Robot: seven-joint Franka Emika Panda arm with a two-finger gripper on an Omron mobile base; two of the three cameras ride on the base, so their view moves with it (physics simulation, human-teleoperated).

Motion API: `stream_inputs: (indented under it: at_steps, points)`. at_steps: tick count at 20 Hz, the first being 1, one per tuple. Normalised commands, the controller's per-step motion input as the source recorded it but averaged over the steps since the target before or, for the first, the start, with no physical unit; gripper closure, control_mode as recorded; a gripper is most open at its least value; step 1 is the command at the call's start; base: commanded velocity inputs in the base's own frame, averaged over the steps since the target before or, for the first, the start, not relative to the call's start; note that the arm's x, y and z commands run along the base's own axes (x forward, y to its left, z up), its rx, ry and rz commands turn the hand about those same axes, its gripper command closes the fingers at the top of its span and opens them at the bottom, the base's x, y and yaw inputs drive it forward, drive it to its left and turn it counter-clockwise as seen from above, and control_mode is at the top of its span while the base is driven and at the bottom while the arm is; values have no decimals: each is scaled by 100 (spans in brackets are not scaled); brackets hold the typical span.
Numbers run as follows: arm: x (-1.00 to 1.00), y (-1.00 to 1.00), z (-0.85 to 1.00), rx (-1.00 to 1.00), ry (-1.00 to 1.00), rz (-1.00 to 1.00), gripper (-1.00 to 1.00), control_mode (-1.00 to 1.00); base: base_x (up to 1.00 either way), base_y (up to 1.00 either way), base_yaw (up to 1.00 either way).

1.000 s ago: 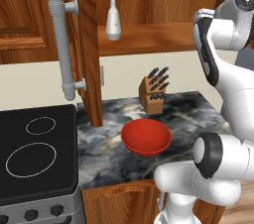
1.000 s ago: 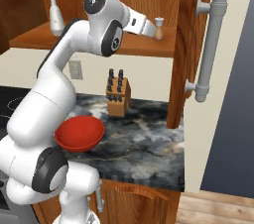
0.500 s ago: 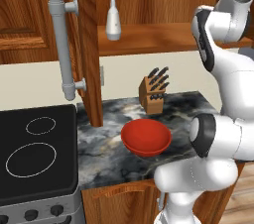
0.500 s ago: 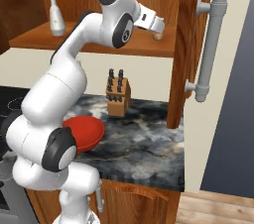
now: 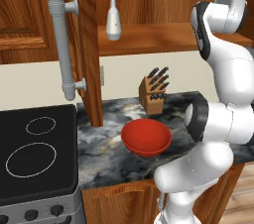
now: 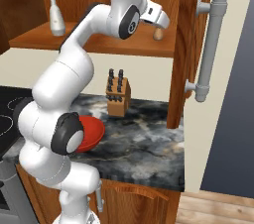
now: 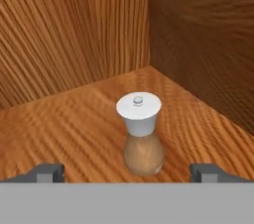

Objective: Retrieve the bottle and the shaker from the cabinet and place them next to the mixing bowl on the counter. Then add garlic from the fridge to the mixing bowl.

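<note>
Hand view: the shaker (image 7: pixel 141 136) stands upright on the cabinet shelf (image 7: pixel 74 124), straight ahead of the tool (image 7: pixel 127 172) (fingers spread wide, holding nothing), centred between both tips, well in front of the back corner.

Shaker (image 7: pixel 141 139): smooth tan wooden body, matt white cap. Cabinet shelf (image 7: pixel 74 124): grained wood. Counter (image 5: pixel 114 143), lower centre: glossy dark marble. Mixing bowl (image 5: pixel 146 137): smooth red.

no readable text, labels or signs anywhere
</note>
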Motion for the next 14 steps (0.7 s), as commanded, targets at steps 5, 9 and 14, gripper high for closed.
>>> stream_inputs:
  at_steps: [5, 9, 14]
  points:
    - [24, -27, 0, 0, 2, 0, -100, -100, 0, 0, 0]
    - [23, -25, 0, 0, 2, 0, -100, -100, 0, 0, 0]
    - [14, -6, -4, 0, 0, 0, -100, -100, 0, 0, 0]
